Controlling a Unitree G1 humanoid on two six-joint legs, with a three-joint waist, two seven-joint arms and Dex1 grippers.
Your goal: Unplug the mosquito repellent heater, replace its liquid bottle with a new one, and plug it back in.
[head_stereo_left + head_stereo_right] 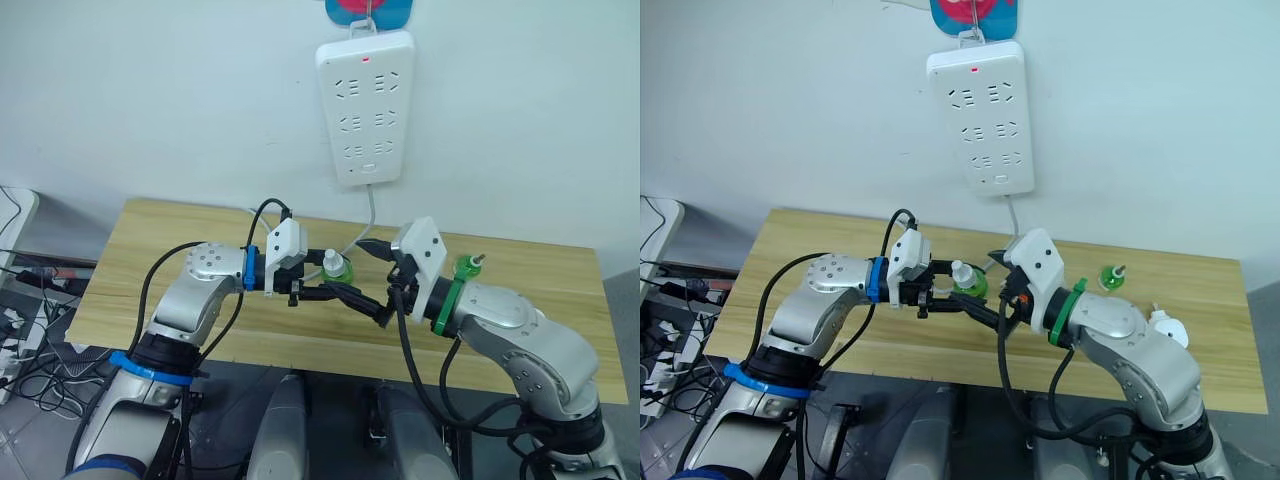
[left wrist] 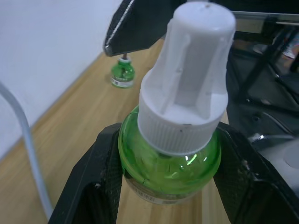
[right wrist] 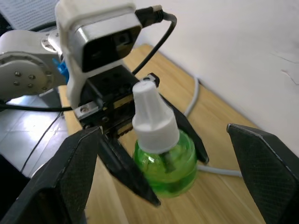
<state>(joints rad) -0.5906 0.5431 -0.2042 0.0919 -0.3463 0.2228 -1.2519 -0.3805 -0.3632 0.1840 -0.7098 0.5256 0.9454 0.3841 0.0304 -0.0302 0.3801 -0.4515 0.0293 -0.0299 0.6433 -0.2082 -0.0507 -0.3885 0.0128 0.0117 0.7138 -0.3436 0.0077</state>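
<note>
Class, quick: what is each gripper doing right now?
Left gripper: jaws closed on the capped green bottle.
Right gripper: jaws open, holding nothing.

This looks like a robotics lab or test room set up for a trial. A plain light wooden table (image 1: 150, 260) stands with its far edge against a bare white painted wall (image 1: 150, 100), where a long white plastic power strip (image 1: 365, 105) hangs from a hook. Past the table's left edge, tangled black cables (image 1: 25, 340) lie on the grey floor.
</note>
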